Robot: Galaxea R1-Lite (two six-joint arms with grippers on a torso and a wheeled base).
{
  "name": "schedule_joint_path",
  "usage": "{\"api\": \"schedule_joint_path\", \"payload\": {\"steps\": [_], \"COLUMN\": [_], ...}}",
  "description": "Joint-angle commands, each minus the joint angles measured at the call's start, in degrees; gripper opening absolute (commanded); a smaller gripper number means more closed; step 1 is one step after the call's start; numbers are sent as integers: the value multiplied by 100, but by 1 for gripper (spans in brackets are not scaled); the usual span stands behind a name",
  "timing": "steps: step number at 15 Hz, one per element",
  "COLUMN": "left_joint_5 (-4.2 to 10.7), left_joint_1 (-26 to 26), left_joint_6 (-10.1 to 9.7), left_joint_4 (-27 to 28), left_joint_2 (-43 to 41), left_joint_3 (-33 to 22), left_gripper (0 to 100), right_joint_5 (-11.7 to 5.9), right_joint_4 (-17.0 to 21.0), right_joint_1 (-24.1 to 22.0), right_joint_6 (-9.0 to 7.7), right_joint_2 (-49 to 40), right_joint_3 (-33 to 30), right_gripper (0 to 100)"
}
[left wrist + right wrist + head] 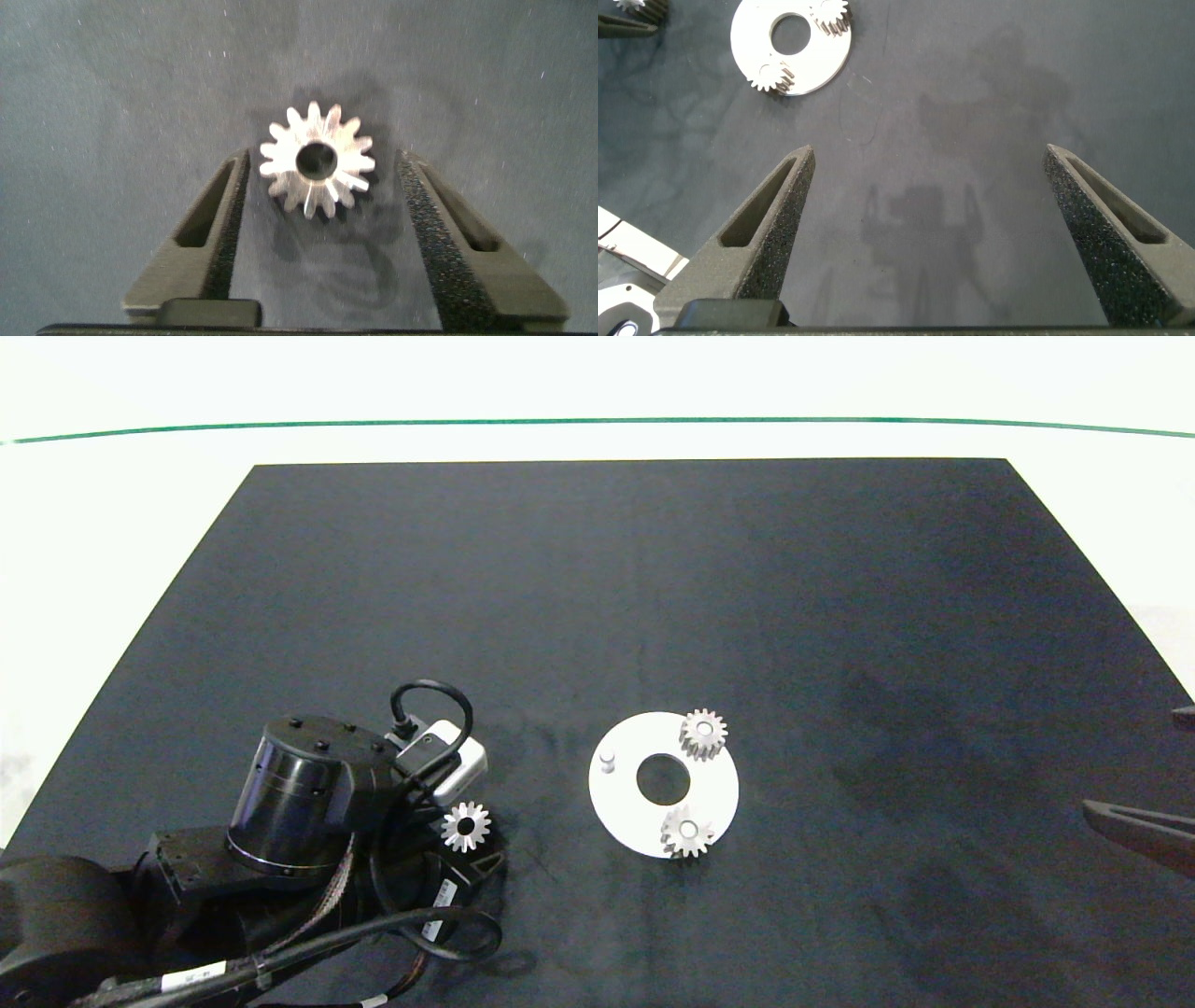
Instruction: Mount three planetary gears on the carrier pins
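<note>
while two gears [703, 734] are sitting on the white disc [624, 810], one pin [607, 762] is standing bare; one loose gear [317, 160] is lying between the wide left gripper [318, 191]; right gripper [924, 201] is idling wide.

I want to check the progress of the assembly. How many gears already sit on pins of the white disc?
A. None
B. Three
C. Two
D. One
C. Two gears sit on the white disc, one carrier pin stands bare, and the third gear lies on the mat between the open fingers of the left gripper.
</note>
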Motion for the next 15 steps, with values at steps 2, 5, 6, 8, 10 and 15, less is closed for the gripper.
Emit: {"api": "schedule_joint_path", "payload": {"steps": [2,5,6,8,10,15], "left_joint_5": [20,20,20,11,29,29], "left_joint_1": [-81,-125,-125,-125,-125,-143], "left_joint_6": [-114,-122,-122,-122,-122,-122], "left_joint_4": [-169,-178,-187,-196,-292,-292], "left_joint_2": [123,158,167,219,255,246], "left_joint_3": [-9,-9,-9,0,17,44], "left_gripper": [55,49,48,43,40,30], "right_joint_5": [23,23,23,23,23,41], "right_joint_4": [23,23,23,23,23,23], "right_joint_1": [4,4,4,4,4,4], "right_joint_6": [-59,-59,-59,-59,-59,-59], "right_joint_2": [16,16,16,7,7,7], "right_joint_3": [10,10,1,10,10,10], "right_gripper": [100,100,100,100,100,100]}}
